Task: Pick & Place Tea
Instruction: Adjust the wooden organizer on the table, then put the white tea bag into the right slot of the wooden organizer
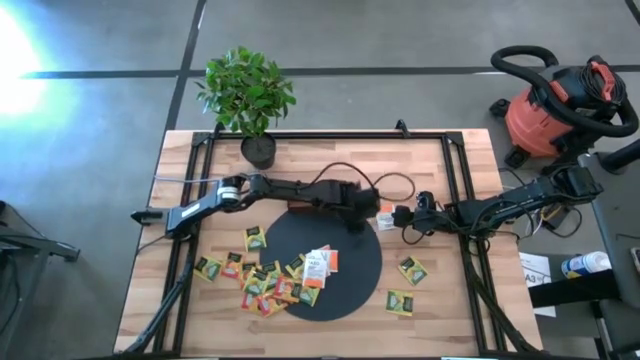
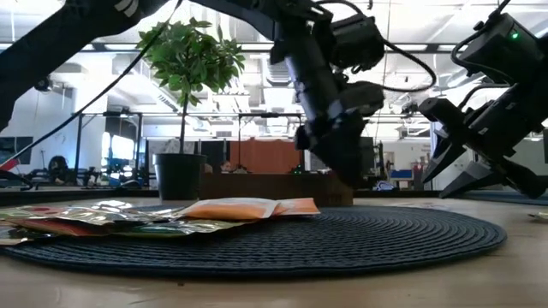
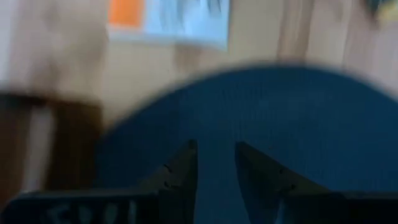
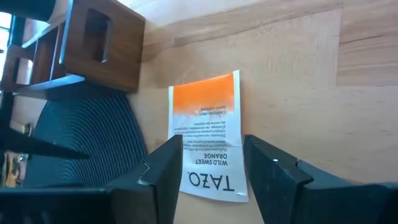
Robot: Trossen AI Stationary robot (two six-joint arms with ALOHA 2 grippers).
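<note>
Pale plank wooden bench with a round black woven mat near its middle. Most of the small square paper tea sachets, green, yellow and orange-red, lie heaped at the mat's near-left edge and on the wood beside it. Two green ones sit apart, right of the mat.

One white sachet with an orange band, printed "Wild Sweet Orange", lies flat on the bare wood just right of the mat's far-right edge, close to the brown wooden compartment tray. The right gripper is low over it, fingers spread, one on either side of the packet, not pinching it.

The left gripper hangs above the far part of the mat, beside the tray. Its fingers are slightly parted with nothing between them.

Risks, as I judge them:
- The sachet is thin and flat on wood. Closing fingers may slide over it or push it away rather than lift it.
- The two grippers are near one another by the tray, so a lift or swing could bring the arms into contact.
- The tray's corner sits close and could be clipped on the way up.
</note>
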